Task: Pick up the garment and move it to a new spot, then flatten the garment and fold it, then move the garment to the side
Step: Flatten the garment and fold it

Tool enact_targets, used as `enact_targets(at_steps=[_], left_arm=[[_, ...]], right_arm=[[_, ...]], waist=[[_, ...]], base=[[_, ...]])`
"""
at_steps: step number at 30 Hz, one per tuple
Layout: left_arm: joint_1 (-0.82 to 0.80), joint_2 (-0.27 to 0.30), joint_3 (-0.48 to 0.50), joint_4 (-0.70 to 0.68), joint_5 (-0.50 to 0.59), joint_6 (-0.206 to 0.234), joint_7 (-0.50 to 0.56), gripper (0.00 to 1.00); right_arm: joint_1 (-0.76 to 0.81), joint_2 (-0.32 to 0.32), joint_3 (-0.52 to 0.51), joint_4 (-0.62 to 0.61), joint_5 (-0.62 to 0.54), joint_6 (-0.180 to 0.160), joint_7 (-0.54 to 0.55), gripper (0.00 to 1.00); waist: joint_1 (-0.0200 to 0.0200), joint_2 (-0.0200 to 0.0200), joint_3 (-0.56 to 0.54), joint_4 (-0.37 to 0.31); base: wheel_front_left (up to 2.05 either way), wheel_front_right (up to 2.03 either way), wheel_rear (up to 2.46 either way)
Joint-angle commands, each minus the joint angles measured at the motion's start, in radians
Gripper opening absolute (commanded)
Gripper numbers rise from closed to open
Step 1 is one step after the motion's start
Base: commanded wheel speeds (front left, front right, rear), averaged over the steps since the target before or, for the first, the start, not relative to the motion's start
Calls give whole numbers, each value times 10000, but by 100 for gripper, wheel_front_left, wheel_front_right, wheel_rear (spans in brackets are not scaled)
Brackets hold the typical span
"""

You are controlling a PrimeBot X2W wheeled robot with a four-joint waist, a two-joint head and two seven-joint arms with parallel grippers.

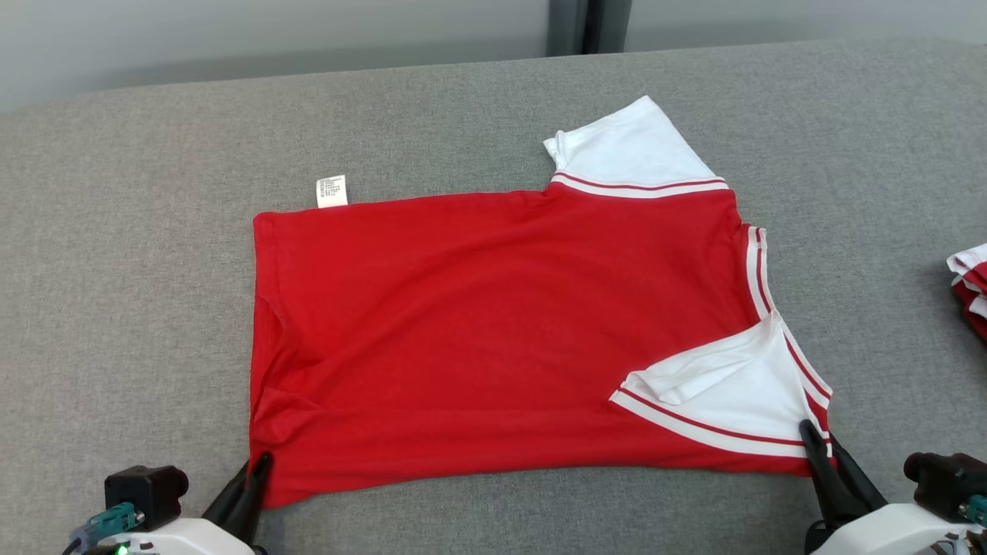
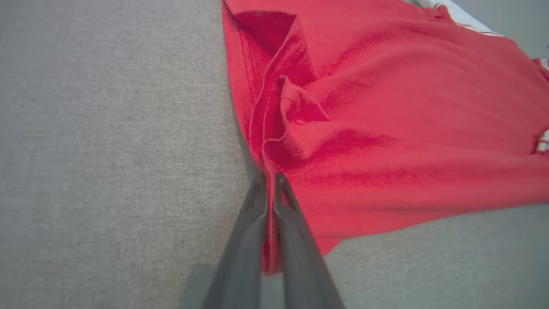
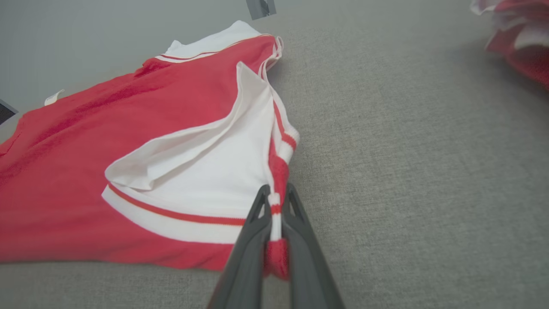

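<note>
**A:** What sits closest to the robot?

**B:** The two pincers, both at the garment's near edge. The left gripper [image 2: 270,176] has its dark fingers pressed together on the near left corner of the red garment [image 1: 493,331] — a strip of red cloth runs down between them.

**A:** And the other?

**B:** The right gripper [image 3: 276,189] is clamped the same way on the near right corner. It grips the red and white striped trim, and a little cloth is bunched between its fingers.

**A:** Where does the garment lie?

**B:** Spread out in the middle of the grey padded surface [image 1: 139,254]. Just beyond the left gripper the red cloth is creased and folded over itself. Just beyond the right one, the near white sleeve [image 1: 740,385] is turned inward onto the red body.

**A:** Farther back?

**B:** The far white sleeve [image 1: 632,150] juts out from the far right corner. A small white care label [image 1: 331,190] pokes out from the far edge, toward the left. Off to the right, well apart from the garment, a heap of red and white cloth [image 1: 973,285] lies at the edge of the head view. Behind it all is a pale wall [image 1: 231,31].
</note>
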Motion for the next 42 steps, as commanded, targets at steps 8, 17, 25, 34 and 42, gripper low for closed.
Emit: enact_targets(at_steps=[8, 17, 25, 34, 42], left_arm=[[191, -541, 197, -859, -30, 531, -715, 100], [-828, -869, 188, -1195, 1340, 1127, -2780, 100], [-1381, -605, 118, -1637, 1903, 1401, -2692, 100], [-2512, -514, 139, -1351, 1704, 1148, -2509, 100], [-4887, -78, 99, 761, 1087, 219, -1075, 100]], right_arm=[[-321, 143, -493, -174, -613, -6, -37, 100], [-1429, 117, -931, -1253, -1610, -6, -1083, 100], [-1689, 97, -750, -1744, -1845, -6, -913, 100], [-1775, 213, -711, -1824, -1682, -6, -845, 100], [-2299, 265, -358, -1660, -1633, -6, -921, 100]], waist=[[0, 0, -19, -55], [0, 0, -198, -69], [0, 0, -302, -52], [0, 0, 230, -128], [0, 0, 1124, -612]], base=[[0, 0, 0], [0, 0, 0], [0, 0, 0], [0, 0, 0], [0, 0, 0]])
